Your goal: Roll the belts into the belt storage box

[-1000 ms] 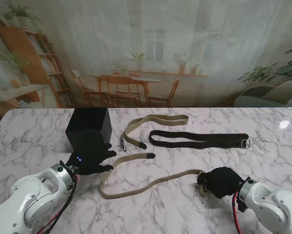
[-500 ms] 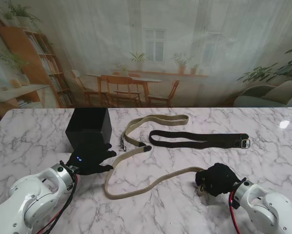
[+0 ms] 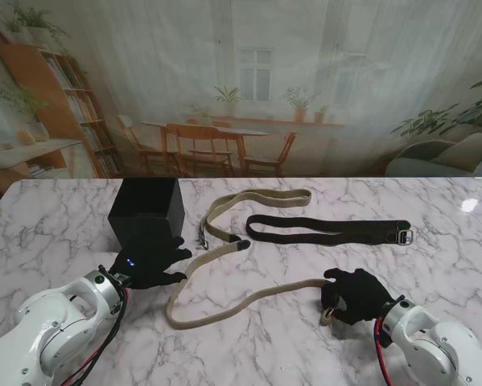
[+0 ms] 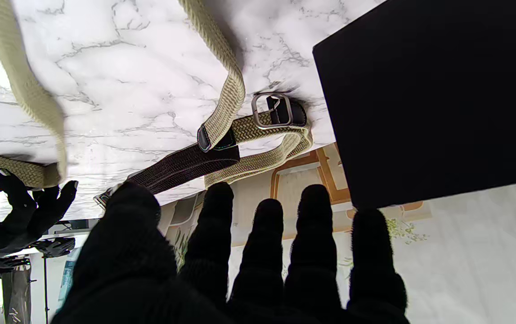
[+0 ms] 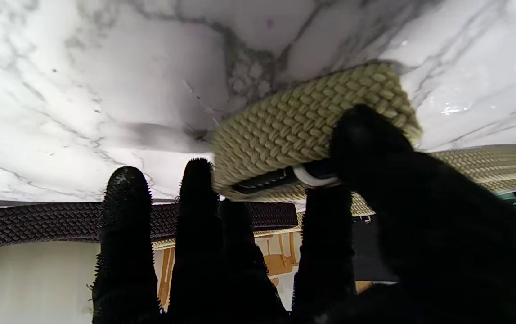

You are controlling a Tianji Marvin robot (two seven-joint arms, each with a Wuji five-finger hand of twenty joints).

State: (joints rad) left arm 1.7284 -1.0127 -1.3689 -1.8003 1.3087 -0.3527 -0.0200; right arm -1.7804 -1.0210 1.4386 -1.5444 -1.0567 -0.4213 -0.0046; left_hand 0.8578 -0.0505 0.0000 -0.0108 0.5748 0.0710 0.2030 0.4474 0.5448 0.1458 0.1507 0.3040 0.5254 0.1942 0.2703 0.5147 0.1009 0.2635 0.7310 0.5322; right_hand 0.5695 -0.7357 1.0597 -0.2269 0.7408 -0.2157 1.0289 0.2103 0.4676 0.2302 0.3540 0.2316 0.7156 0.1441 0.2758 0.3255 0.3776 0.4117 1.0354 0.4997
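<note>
Change: right robot hand (image 3: 355,296) gripping tan belt (image 3: 249,297) end, shifted nearer black box (image 3: 146,215).
Left robot hand (image 3: 150,264): open, unmoved.
Worktop (image 3: 434,265): marble.

Left hand (image 3: 150,263) flat, fingers spread, holding nothing. Right hand (image 3: 354,296) curled, thumb and fingers part open around the rolled belt end.

A black belt storage box (image 3: 146,213) stands upright at the left of the counter. Three belts lie to its right. A tan woven belt (image 3: 241,301) runs in a long bend from its dark tip near the box to the right robot hand (image 3: 355,296), which grips its rolled end. A second tan belt (image 3: 253,198) lies looped farther from me, its metal buckle near the box. A dark brown belt (image 3: 329,232) lies stretched flat to the right, buckle at its right end.
</note>
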